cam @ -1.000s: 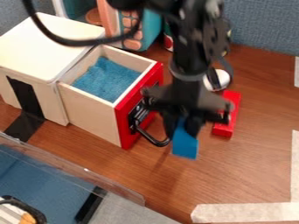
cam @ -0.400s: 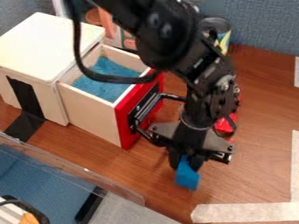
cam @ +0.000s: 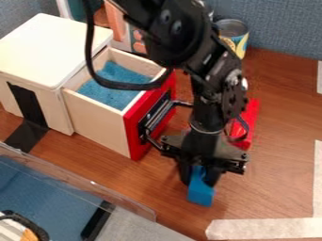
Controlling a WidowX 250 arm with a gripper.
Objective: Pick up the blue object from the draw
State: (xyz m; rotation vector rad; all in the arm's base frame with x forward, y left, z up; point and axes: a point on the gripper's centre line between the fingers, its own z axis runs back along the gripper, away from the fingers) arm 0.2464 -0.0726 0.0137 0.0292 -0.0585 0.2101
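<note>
the gripper [cam: 200, 176] pinches the blue object [cam: 200, 192] between its fingers, in front of the open drawer [cam: 100, 123], outside its red front panel [cam: 141, 123].

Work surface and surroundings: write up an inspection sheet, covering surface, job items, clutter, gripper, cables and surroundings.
Surface: brown wood-look table, pale tape at its near right.
Blue block: between the gripper's fingers, outside the drawer; contact with the table cannot be told.
Drawer: open, red front, blue lining.
Clutter: red block beside the arm; can at the back.
Gripper: pointing down, shut on the blue block.
Cables: black cable loops across the view of the drawer.
Surroundings: blue-grey partition behind.
</note>
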